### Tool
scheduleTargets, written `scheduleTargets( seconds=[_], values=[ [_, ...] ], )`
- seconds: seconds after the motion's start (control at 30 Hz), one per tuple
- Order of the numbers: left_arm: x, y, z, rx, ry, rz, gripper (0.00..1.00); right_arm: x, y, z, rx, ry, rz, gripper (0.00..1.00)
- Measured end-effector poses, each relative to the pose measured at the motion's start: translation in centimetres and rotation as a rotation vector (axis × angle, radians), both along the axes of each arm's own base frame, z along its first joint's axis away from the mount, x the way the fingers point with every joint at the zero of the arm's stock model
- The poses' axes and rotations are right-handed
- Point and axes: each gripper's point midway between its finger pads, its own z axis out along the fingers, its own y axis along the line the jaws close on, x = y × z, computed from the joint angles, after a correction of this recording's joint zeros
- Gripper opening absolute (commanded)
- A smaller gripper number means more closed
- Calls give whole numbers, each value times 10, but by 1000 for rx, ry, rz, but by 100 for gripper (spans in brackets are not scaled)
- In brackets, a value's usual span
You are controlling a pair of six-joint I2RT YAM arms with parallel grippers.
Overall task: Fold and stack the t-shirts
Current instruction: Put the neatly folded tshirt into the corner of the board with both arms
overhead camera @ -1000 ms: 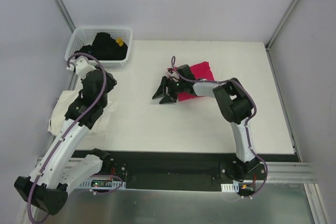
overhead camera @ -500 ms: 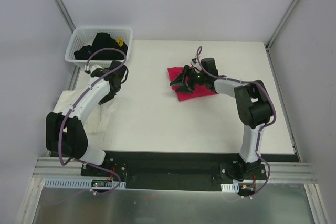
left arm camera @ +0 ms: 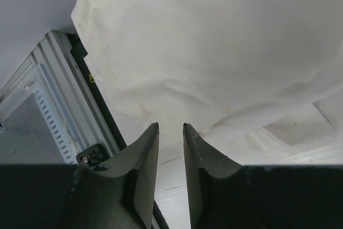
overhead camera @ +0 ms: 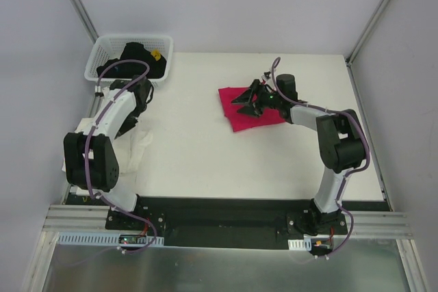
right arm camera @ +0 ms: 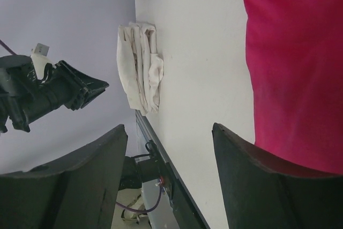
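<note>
- The left gripper [left arm camera: 170,132] has its fingers [left arm camera: 146,156] drawn almost together. Only a thin slit shows between them, and nothing is in it.
- In the left wrist view the cream-white t-shirt [left arm camera: 214,52] fills the upper frame beyond those tips, apart from them. It looks rumpled, with a loose flap at the right.
- The right gripper [right arm camera: 169,148] is spread wide and holds nothing. The magenta-red t-shirt [right arm camera: 295,52] lies just past its right-hand finger, in the upper right of that view.
- From the top camera, the magenta-red t-shirt sits right of centre on the table [overhead camera: 205,162] as a compact, roughly four-sided pad, so I judge it folded or nearly so.
- The cream-white t-shirt is well apart from it, at the left edge of the top view, partly under the left arm. It is bunched rather than squared.
- A white basket [overhead camera: 109,47] in the upper left holds dark cloth.
- What is left, as I judge it: tidy the cream-white fold, then bring the two shirts together. No stack exists yet.
</note>
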Motion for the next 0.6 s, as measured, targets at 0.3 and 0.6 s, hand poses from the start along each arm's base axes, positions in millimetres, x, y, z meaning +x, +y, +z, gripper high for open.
scheduleTargets(
  seconds=[0.3, 0.6],
  values=[
    [36, 29, 1, -8, -45, 134, 24, 9, -12, 9, 52, -7, -32, 67],
    [60, 57, -35, -77, -34, 280, 22, 15, -29, 12, 120, 16, -81, 66]
  ],
)
